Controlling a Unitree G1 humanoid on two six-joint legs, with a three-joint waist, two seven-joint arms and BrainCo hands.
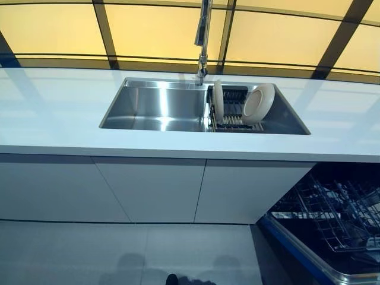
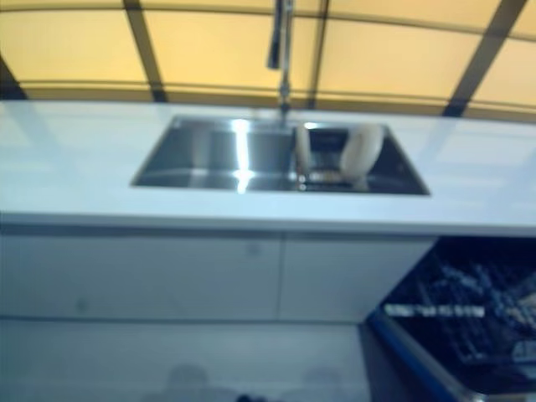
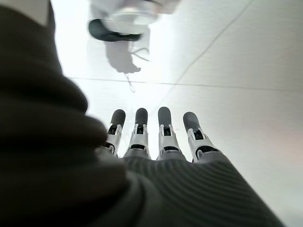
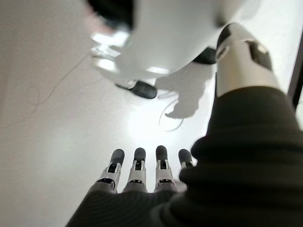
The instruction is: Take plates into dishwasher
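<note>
two cream plates stand on edge in a dark rack [image 1: 233,122] in the right part of the steel sink [image 1: 155,104]: one plate [image 1: 218,101] upright at the rack's left, the other plate [image 1: 259,103] leaning at its right. the tap [image 1: 203,37] rises behind the sink. the sink is set in a white counter [image 1: 53,113]. the dishwasher [image 1: 332,222] is open at lower right, below the counter, its wire basket exposed. left hand [image 3: 163,137]: fingers straight, released, holding nothing, over the floor. right hand [image 4: 137,172]: fingers straight, released, holding nothing, over the floor.
</note>
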